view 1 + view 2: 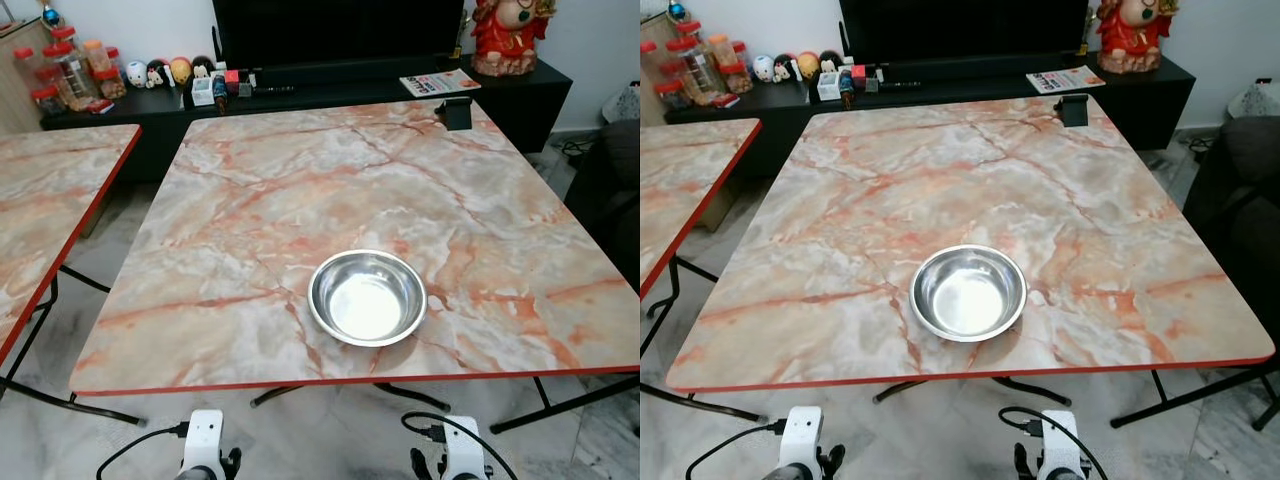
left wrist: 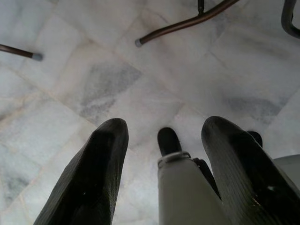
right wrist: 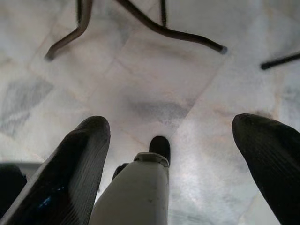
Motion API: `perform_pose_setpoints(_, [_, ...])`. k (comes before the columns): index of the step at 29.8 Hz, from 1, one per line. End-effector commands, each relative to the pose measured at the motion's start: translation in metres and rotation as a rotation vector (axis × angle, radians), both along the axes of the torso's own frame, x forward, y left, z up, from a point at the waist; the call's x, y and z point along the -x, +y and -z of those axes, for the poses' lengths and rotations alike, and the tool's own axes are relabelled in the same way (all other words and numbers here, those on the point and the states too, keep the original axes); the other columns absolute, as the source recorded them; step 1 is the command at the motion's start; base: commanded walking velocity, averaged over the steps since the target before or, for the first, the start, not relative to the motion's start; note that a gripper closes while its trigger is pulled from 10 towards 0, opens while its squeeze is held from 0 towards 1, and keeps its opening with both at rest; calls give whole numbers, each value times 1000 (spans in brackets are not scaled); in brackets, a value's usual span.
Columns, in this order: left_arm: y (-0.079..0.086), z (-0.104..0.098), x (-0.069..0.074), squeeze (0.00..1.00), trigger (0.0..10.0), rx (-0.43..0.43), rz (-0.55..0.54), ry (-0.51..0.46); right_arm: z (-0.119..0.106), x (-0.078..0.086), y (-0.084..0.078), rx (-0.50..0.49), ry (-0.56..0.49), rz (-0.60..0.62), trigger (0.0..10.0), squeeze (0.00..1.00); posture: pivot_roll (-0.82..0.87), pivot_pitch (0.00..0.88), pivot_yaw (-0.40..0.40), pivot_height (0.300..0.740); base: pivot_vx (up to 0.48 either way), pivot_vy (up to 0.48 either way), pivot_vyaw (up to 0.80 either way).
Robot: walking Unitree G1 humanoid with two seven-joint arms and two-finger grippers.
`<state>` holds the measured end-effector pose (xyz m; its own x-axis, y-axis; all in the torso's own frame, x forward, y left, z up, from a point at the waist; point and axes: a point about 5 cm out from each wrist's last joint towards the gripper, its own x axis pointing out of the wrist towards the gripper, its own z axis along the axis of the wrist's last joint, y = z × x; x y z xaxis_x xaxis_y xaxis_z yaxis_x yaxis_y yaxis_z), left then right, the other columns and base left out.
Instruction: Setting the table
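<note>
Both grippers' jaws hang wide below marble-patterned table (image 1: 250, 200) bearing round steel bowl (image 1: 367, 297).

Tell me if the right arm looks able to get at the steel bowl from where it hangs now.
Probably yes. The steel bowl sits near the table's front edge, slightly to the robot's right, with nothing around it. The right gripper hangs open below the tabletop, pointing at the floor, so it must lift over the edge first.

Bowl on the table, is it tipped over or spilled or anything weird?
Nothing stands out. The steel bowl sits upright and empty near the front edge of the marble-patterned table, with no spill around it.
</note>
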<state>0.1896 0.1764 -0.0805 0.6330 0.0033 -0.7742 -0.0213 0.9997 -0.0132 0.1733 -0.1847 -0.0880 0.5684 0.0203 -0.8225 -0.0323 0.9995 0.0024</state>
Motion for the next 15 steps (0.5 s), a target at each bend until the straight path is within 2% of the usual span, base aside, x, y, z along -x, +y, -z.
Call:
perform_pose_setpoints(1, [3, 3, 6, 0, 10000, -9, -7, 30, 1, 2, 1, 3, 18, -25, 10000, 0, -203, 0, 42, 740, 0, 0, 0])
perform_pose_setpoints(8, [8, 5, 10, 0, 10000, -14, -23, 50, 3, 5, -1, 5, 34, -22, 10000, 0, -208, 0, 59, 740, 0, 0, 0])
perform_pose_setpoints(15, [11, 4, 9, 0, 10000, -25, -6, 56, 4, 8, 4, -14, 37, 1, 10000, 0, -222, 0, 76, 740, 0, 254, 0])
